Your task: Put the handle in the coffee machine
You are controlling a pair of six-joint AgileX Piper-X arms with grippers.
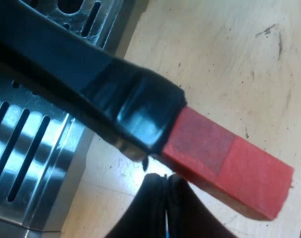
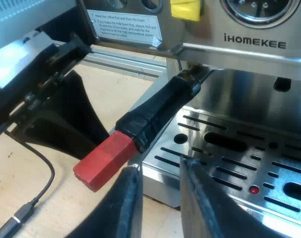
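Handle [image 2: 160, 111]: in espresso machine [image 2: 254, 44] front.
My left jaws: pressed together under handle.
My right jaws: spread, empty, beside handle.

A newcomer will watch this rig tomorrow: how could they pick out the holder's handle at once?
Find the steel espresso machine with iHOMEKEE on its front. A dark handle slants out from under that front, above the slotted drip tray. Its blocky red end sets it apart from the black and steel around it.
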